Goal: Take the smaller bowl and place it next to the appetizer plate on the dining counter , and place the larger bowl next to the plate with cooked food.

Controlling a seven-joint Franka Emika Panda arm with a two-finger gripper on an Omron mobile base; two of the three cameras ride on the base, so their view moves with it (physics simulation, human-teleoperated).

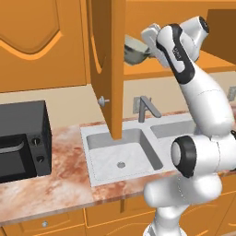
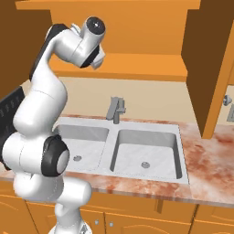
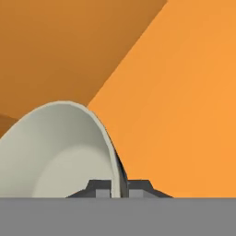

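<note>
Arm: white, rising from the base in front of the sink tabletop and reaching up into the open wall cabinet [image 1: 138, 27].
Cabinet: orange wood, its door [image 1: 108, 69] swung out over the sink; the shelf [image 2: 137, 64] sits above the tap.
Tabletop: reddish marbled stone [image 1: 60, 179] with a double sink [image 2: 146, 151], a tap [image 1: 145, 108] and a black microwave [image 1: 23, 140] at its left end.
Bowl: a grey-green one with a cream inside [image 1: 134, 50], on or just above the cabinet shelf, tipped in the hand view; which of the two bowls it is I cannot tell from here.
Pincer: [image 3: 119, 188] up at the bowl's rim, one finger inside the wall and one outside, closed onto that rim [image 3: 110, 152].
Key relation: bowl lies straight ahead of the pincer, already in its grip, with the door just beside it on the left.
Next move, as I judge: draw the bowl outward and down clear of shelf and door before turning toward the dining side.
</note>
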